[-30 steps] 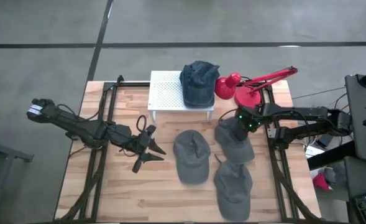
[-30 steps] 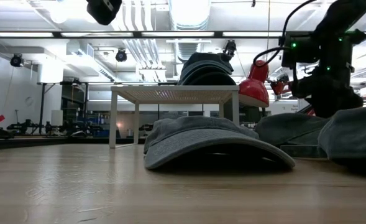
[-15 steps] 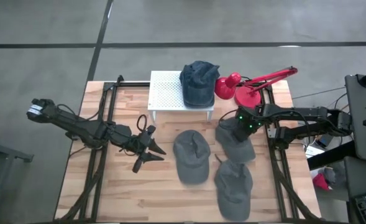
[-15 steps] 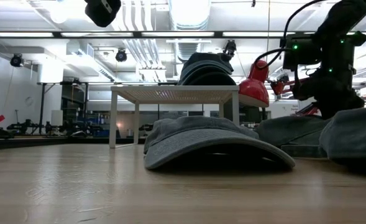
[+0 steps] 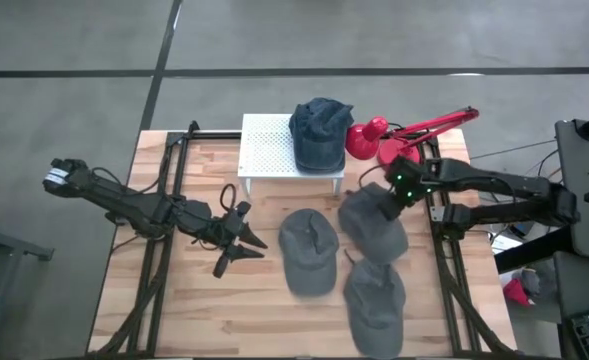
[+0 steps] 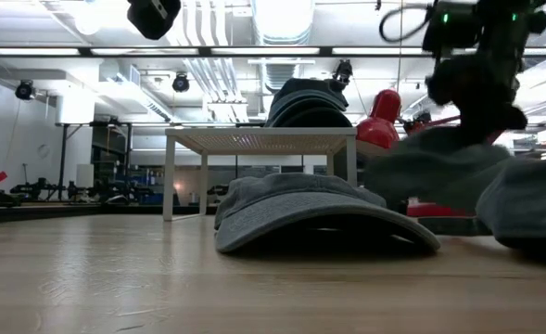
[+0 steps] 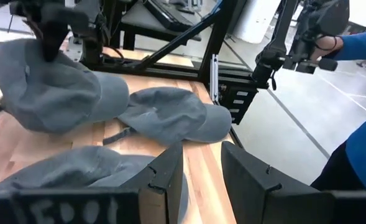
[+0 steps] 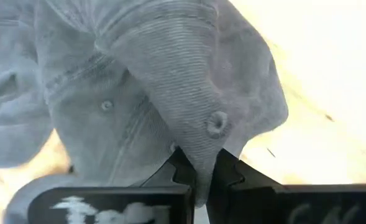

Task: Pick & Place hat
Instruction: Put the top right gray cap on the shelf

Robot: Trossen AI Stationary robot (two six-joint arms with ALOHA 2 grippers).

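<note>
Grey hat (image 5: 374,220): hanging off the table at 3 o'clock, pinched by its crown.
Right gripper (image 5: 398,190): fingers squeezing a fold of the hat, carrying it.
Rack (image 5: 274,145): at 12 o'clock, already bearing a blue hat (image 5: 319,130).
Left: two hats (image 5: 307,250) lying on the wood at 5 o'clock.
Left gripper (image 5: 242,240): waiting at 9 o'clock, fingers apart.
Progress: pick looking done; placing not yet.

Grey corduroy hat (image 5: 372,217), navy hat (image 5: 320,133), white perforated stand (image 5: 270,146), red lamp (image 5: 399,140).
</note>
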